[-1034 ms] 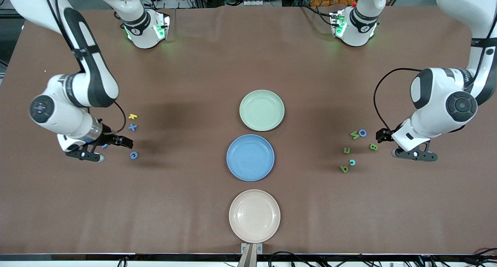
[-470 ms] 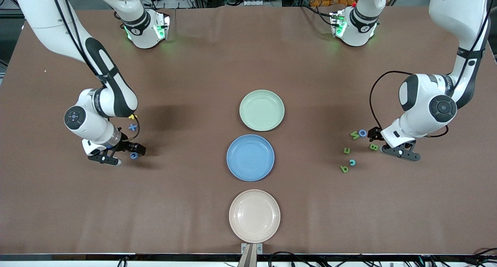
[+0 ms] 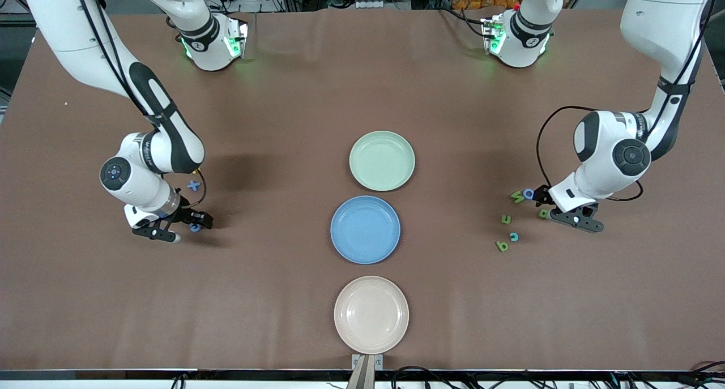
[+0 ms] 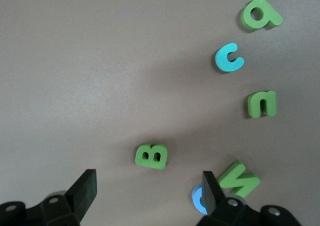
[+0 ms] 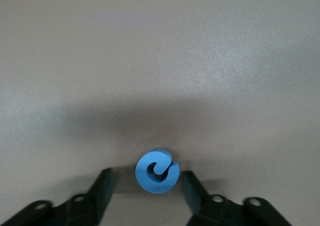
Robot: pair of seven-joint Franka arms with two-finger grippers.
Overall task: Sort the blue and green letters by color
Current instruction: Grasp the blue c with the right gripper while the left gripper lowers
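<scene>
My right arm comes down from its base and bends at the elbow, wrist angled low at its own end of the table. The right gripper [image 3: 180,226] sits just above the table surface, its fingers [image 5: 102,186] apart and pointing down, a gap showing on each side of what lies between them. My left arm drops in a tall arc from its base, forearm folded back, wrist tilted toward the table middle. The left gripper [image 3: 552,205] hangs low at the left arm's end of the table, fingers [image 4: 86,186] spread wide, nothing clasped.
</scene>
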